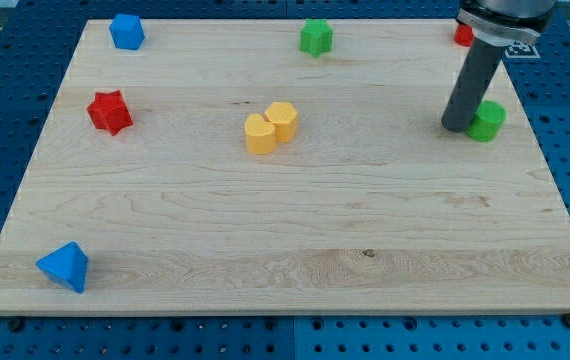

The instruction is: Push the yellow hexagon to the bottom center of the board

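The yellow hexagon (283,119) sits a little above the board's middle, touching a second yellow block (260,134) at its lower left. My tip (457,127) rests on the board at the view's right, far to the right of both yellow blocks. It is right beside a green block (487,120), at that block's left side.
A wooden board (285,260) on a blue pegboard table. A blue block (126,32) at top left, a green star (316,37) at top middle, a red block (462,36) partly hidden behind the arm, a red star (110,111) at left, a blue pyramid (65,267) at bottom left.
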You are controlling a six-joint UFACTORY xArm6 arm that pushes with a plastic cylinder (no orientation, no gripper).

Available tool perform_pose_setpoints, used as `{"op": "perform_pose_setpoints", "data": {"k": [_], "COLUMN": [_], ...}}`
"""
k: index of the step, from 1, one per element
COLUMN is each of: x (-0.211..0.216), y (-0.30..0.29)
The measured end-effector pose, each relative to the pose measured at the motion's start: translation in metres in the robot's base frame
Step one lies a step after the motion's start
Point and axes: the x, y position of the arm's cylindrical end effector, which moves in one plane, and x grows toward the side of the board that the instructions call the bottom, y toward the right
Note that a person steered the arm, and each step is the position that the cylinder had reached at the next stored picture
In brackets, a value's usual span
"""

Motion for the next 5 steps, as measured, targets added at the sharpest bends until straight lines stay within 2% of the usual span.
{"op": "perform_pose_setpoints", "data": {"k": [2, 4, 5], "x": [0.0, 0.0, 0.0], "y": [0.015, -0.043, -0.045]}}
